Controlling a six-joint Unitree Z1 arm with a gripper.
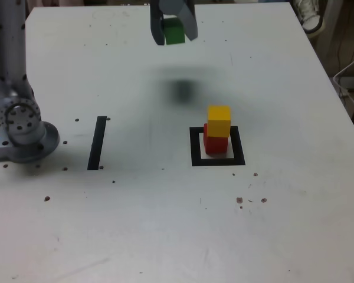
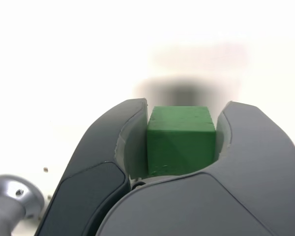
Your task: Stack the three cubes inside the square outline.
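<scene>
At the top centre of the exterior view the gripper (image 1: 173,26) hangs above the white table (image 1: 165,224), its dark jaws closed against two sides of the green cube (image 1: 175,31), which is lifted clear of the surface; a soft dark shadow (image 1: 182,89) lies on the table below it, in the upper middle of the frame. The wrist view shows the same hold up close: the green cube (image 2: 181,140) sits squarely between the two curved grey jaws of the gripper (image 2: 182,142), each jaw touching one side of it. In the right centre of the exterior view the square outline (image 1: 218,160) lies flat on the table; the red cube (image 1: 215,143) stands inside its white centre, and the yellow cube (image 1: 219,121) rests on top of the red one, shifted slightly towards the frame's right. A straight black strip (image 1: 97,142) lies left of centre, well apart from the outline; the arm's grey metal base (image 1: 22,127) occupies the left edge of the frame; small dark specks dot the table, mostly in its lower half.
</scene>
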